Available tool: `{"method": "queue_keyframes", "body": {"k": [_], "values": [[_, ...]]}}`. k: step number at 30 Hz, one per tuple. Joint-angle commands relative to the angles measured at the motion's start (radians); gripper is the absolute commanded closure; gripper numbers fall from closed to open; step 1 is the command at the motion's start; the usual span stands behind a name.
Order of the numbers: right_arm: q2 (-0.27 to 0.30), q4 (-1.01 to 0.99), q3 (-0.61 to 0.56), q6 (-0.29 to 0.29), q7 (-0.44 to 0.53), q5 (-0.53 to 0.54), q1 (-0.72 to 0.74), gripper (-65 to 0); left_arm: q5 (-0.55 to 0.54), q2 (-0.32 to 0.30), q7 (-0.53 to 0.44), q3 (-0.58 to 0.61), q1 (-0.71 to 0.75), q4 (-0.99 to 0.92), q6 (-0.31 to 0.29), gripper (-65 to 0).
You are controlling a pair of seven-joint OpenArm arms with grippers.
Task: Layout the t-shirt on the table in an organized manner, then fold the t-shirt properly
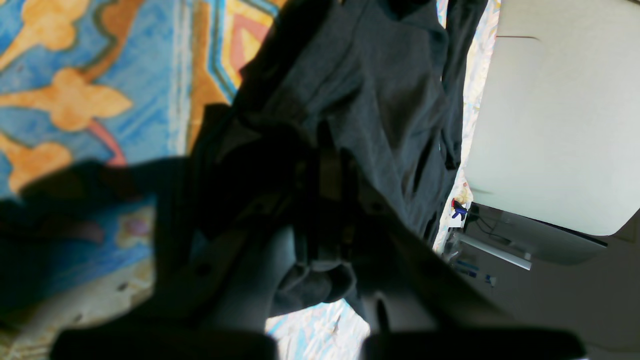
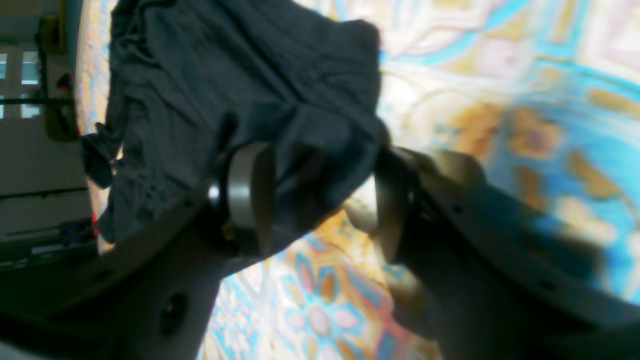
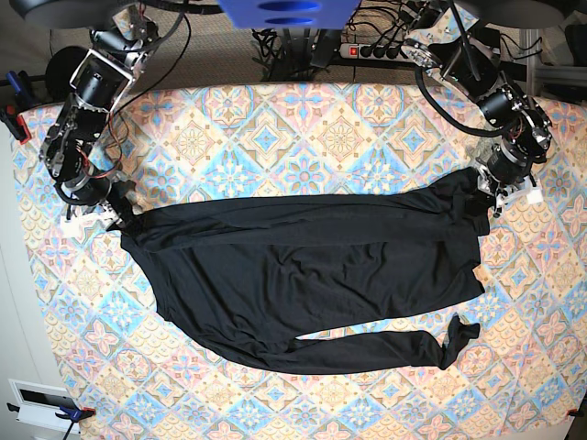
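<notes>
Base view: shirt [image 3: 303, 284] spread across mid-frame on the surface [image 3: 303, 119]. Left fingers [image 3: 484, 200] pinch its left edge; right fingers [image 3: 117, 218] gape. Pull now and you'll drag it lopsided.

behind the far edge, at 12 o'clock in the base view, a white power strip [image 3: 367, 50] lies among black cables [image 3: 284, 41] on a grey floor. at 7 o'clock a white box [image 3: 37, 403] sits on the floor. in the right wrist view a bright window [image 2: 15, 85] shows at 9 o'clock.
</notes>
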Motion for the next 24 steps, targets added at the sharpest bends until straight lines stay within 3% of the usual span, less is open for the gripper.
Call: {"method": "queue_keyframes", "body": {"k": [1,10,12,15,16,18,24], "values": [[0.006,0.009,-0.002,-0.003,-0.02,-0.009,0.009,-30.9,-0.003,-0.009,-0.002,0.001,-0.006,0.008,0.003,0.0],[-0.018,0.006,-0.003,-0.003,-0.02,-0.009,0.009,-29.0,-0.003,-0.009,-0.002,0.001,-0.006,0.009,0.003,0.0],[-0.018,0.006,-0.011,0.0,-0.02,-0.009,0.018,-22.4,-0.003,-0.009,-0.002,0.001,-0.006,0.009,0.003,0.0],[-0.017,0.006,-0.042,0.0,-0.02,-0.009,0.038,-2.9,-0.003,-0.009,0.003,0.001,-0.006,0.009,0.001,0.0],[-0.017,0.006,-0.042,0.0,-0.02,-0.009,0.043,0.0,-0.003,-0.009,0.004,0.003,-0.006,0.012,0.0,0.0],[-0.017,0.006,-0.043,0.0,-0.02,-0.009,0.043,-2.8,-0.007,-0.01,0.006,0.027,-0.003,0.014,-0.005,0.0],[-0.017,0.007,-0.043,0.0,-0.022,-0.009,0.041,0.0,-0.089,-0.052,0.003,0.151,0.084,0.066,-0.007,0.0]]}}
